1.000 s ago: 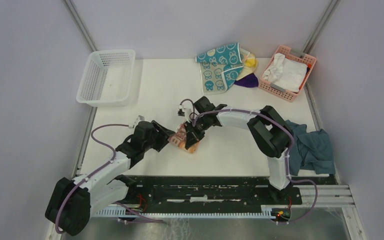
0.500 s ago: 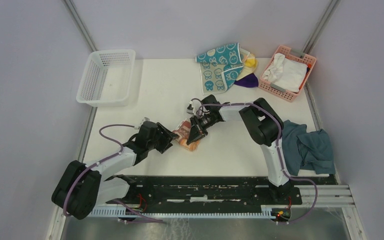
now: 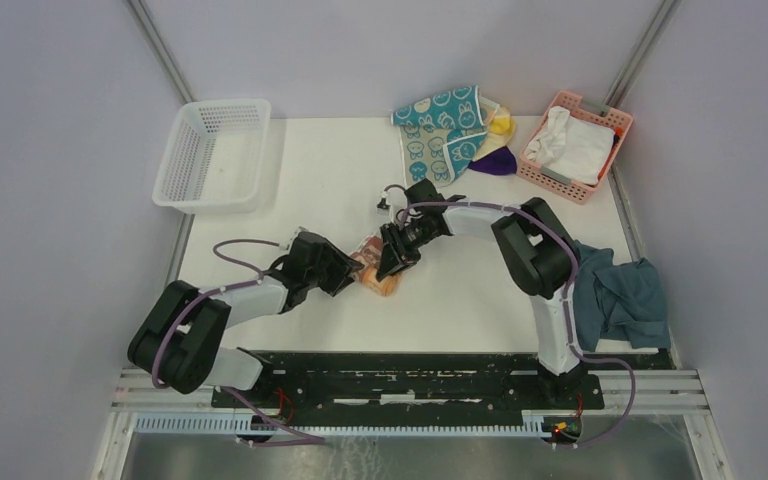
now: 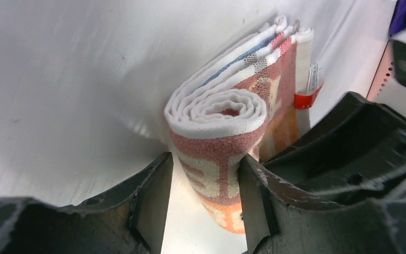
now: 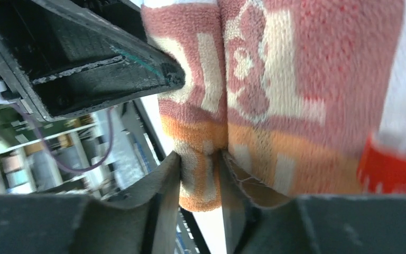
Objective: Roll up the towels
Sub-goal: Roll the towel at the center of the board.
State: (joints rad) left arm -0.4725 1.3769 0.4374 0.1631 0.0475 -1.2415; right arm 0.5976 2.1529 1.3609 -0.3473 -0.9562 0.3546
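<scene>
A peach-orange printed towel (image 3: 376, 274) lies rolled up at the table's middle, its spiral end (image 4: 219, 108) facing the left wrist camera. My left gripper (image 3: 347, 272) straddles that end (image 4: 205, 160), open: the right finger touches the roll and the left finger stands off it. My right gripper (image 3: 393, 262) comes from the far side and is part open around an orange fold of the towel (image 5: 275, 79). More towels lie at the back: teal with rabbit faces (image 3: 440, 125), pale yellow (image 3: 501, 122) and deep purple (image 3: 497, 163).
A white basket (image 3: 222, 105) stands at the back left. A pink basket (image 3: 615, 120) holding a white cloth (image 3: 572, 148) is at the back right. A blue-grey cloth (image 3: 622, 295) hangs at the table's right edge.
My left arm has reached further right and lower, bringing its jaws around the roll's end. My right gripper shifted slightly back. The towel looks more tightly rolled.
</scene>
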